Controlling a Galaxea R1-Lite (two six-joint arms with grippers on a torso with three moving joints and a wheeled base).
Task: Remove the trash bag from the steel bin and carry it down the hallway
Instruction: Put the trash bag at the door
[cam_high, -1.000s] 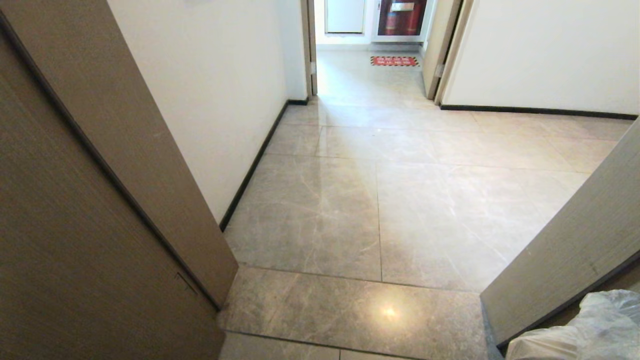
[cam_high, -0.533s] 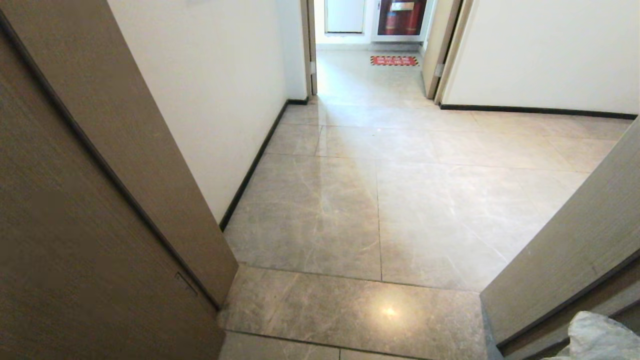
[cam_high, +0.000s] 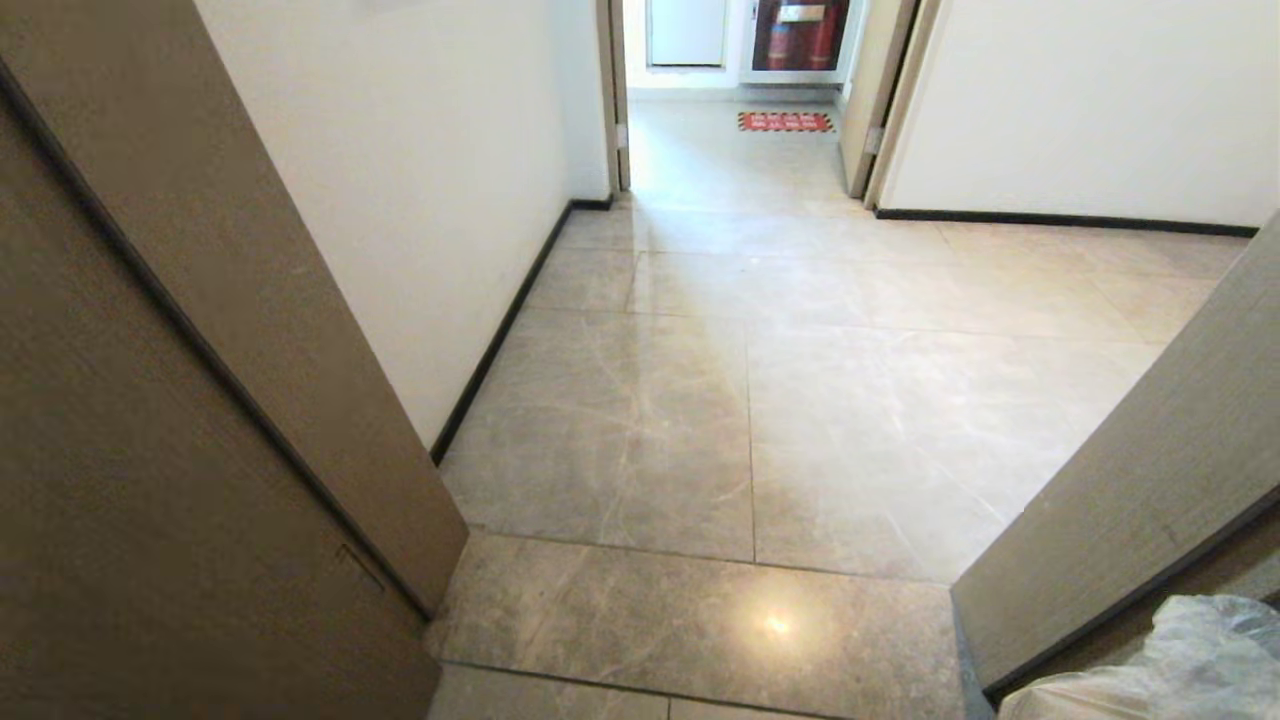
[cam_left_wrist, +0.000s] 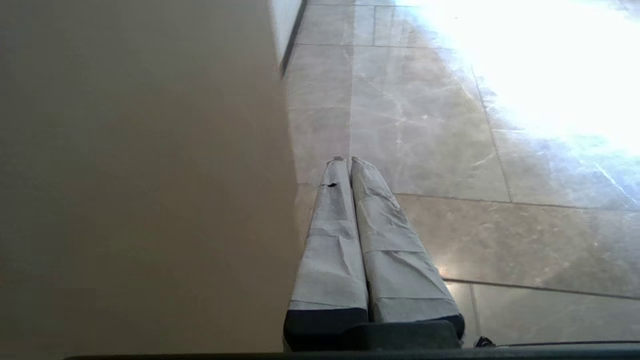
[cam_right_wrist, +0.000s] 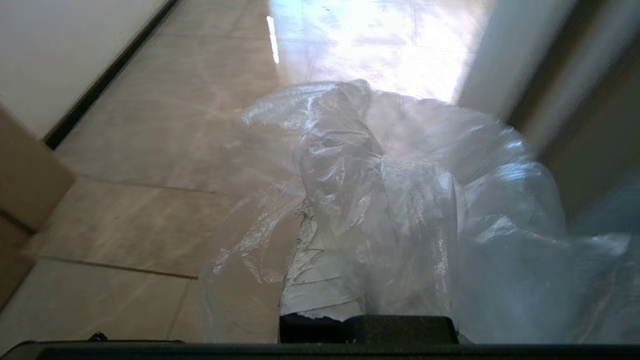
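The trash bag (cam_right_wrist: 400, 200) fills most of the right wrist view: crinkled clear plastic bunched up and draped over the right gripper (cam_right_wrist: 345, 240), whose tape-wrapped fingers (cam_right_wrist: 315, 290) are closed with the plastic gathered between them, so the bag hangs from that grip above the floor. The bag's contents cannot be made out through the folds. In the head view only a corner of the same bag (cam_high: 1160, 665) shows, at the bottom right edge, low beside the tan door frame (cam_high: 1130, 500) on that side; the gripper holding it is outside that view.

The head view alone gives the setting: the hallway (cam_high: 740, 300) with glossy grey marbled tiles runs ahead between white walls with a black baseboard (cam_high: 500, 330), past a tan door panel (cam_high: 150, 420) close on the left, to a further doorway with a red floor mat (cam_high: 786, 121) beyond it.

The left wrist view shows what the other two do not: the left gripper (cam_left_wrist: 347, 162), its two tape-wrapped fingers (cam_left_wrist: 330, 240) pressed together along their length with nothing between them, pointing forward and down over the tiles, just beside the tan door surface (cam_left_wrist: 140, 175). Bright glare covers the floor further ahead in that view.
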